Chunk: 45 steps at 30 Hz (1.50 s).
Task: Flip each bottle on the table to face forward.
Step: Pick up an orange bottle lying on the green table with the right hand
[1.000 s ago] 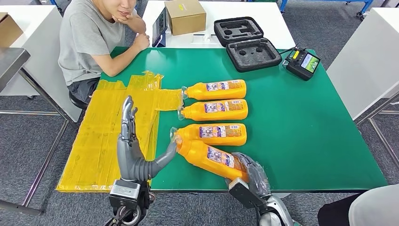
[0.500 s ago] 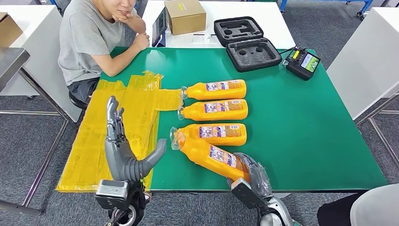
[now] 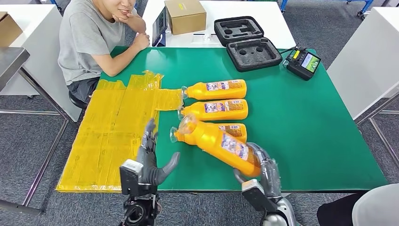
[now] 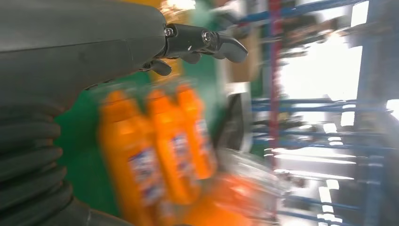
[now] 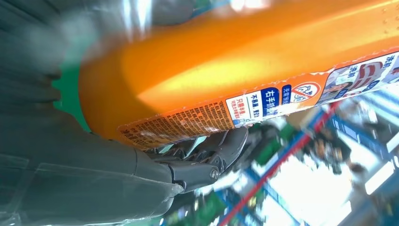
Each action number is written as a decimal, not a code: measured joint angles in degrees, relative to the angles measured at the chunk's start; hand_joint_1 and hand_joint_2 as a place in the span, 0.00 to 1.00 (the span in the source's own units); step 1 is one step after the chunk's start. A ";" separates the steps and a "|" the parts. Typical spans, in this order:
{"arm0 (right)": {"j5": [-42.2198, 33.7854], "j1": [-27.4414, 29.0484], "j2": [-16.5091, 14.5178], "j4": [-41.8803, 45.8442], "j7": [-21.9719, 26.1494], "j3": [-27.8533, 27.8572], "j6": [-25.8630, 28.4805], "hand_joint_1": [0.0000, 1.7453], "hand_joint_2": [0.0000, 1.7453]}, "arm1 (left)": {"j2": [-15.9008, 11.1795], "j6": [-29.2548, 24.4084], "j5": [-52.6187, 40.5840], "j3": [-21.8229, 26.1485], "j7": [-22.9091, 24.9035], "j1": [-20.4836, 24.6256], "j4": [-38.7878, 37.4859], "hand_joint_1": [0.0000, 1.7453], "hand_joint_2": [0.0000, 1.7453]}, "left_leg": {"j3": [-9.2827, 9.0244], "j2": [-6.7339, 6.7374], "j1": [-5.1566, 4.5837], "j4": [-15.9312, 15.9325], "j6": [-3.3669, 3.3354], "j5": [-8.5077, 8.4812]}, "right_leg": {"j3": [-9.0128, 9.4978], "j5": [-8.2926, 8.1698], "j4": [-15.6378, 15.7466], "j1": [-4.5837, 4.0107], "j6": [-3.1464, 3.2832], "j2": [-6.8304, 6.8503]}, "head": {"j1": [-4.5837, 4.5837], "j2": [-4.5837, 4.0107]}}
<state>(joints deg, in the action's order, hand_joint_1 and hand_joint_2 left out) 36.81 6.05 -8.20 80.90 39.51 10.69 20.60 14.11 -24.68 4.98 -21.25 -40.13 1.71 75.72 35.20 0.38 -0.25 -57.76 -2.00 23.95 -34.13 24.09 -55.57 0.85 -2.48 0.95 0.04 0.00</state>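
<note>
The right hand grips the nearest bottle by its base, fingers wrapped around it. The left hand holds nothing, fingers spread wide beside its cap.

Head cam high, looking down at table; wrist cams close behind hands, sharing bottles.

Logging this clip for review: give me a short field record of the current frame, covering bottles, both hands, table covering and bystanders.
bottles lying on table: three orange bottles in a row, caps toward the yellow sheet
held bottle: fourth bottle, gripped at its base, lifted and tilted over the nearest lying one
right hand: right hand grips the fourth bottle
left hand: left hand holds nothing, fingers apart
table: green table; yellow sheet on its left part
bystander: person seated at far left corner
</note>
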 joint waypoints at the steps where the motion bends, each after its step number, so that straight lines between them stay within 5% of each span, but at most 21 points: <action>1: -1.00 0.43 -0.01 0.99 0.14 0.02 1.01 1.00 1.00 | 0.09 0.32 0.35 0.15 0.00 0.15 -2.19 0.00 0.00 | 0.00 0.00 0.00 0.00 0.00 0.00 | -0.01 0.00 0.00 0.00 0.00 0.00 | 0.01 0.00; 10: -5.77 3.36 1.01 5.95 0.45 -1.60 7.58 1.00 1.00 | 0.42 4.16 3.27 0.33 0.00 1.25 -13.02 0.00 0.00 | 0.02 0.01 0.00 0.00 0.00 0.00 | -0.01 0.00 0.00 -0.01 0.00 -0.01 | 0.00 0.00; 18: -6.24 3.91 1.66 6.46 0.45 -2.45 8.22 1.00 1.00 | 0.42 5.84 3.96 0.28 0.11 1.57 -14.73 0.00 0.00 | 0.02 0.00 0.00 0.00 0.00 0.00 | -0.01 0.00 0.00 0.00 0.00 0.00 | 0.00 0.00; 27: -7.27 3.69 2.78 5.96 0.45 -5.11 10.03 1.00 1.00 | 0.42 20.60 12.12 -1.03 4.07 2.45 -15.26 0.00 0.00 | 0.03 0.00 0.00 0.00 0.00 0.00 | -0.01 0.00 0.00 0.00 0.00 0.00 | 0.00 0.00; 37: -7.09 3.18 3.17 4.75 0.45 -6.77 10.13 1.00 1.00 | 0.44 21.38 12.70 -1.65 4.50 3.67 -15.29 0.00 0.00 | 0.03 0.00 0.00 0.00 0.00 -0.01 | -0.01 0.00 -0.01 -0.01 0.00 0.00 | 0.00 0.00; 41: -7.06 2.94 3.27 4.44 0.45 -7.22 9.89 1.00 1.00 | 0.44 22.22 12.64 -2.12 4.20 3.98 -15.29 0.00 1.00 | 0.04 -0.01 0.00 0.00 0.00 0.00 | -0.01 0.00 0.00 0.00 0.00 0.00 | 0.00 0.00; 45: -6.54 1.63 3.27 3.36 0.45 -7.70 8.65 1.00 1.00 | 0.51 23.56 11.56 -3.57 3.32 4.92 -15.22 0.00 1.00 | 0.04 0.00 0.00 0.00 0.00 -0.01 | 0.00 -0.01 0.00 0.00 0.00 0.00 | 0.01 0.00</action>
<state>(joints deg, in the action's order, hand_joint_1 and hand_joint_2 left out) 30.28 7.68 -4.93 84.26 39.95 2.99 29.24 14.62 -1.12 16.55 -24.81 -36.81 6.63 60.50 35.23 0.38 -0.25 -57.76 -2.01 23.94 -34.12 24.08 -55.58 0.85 -2.49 0.95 0.05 0.00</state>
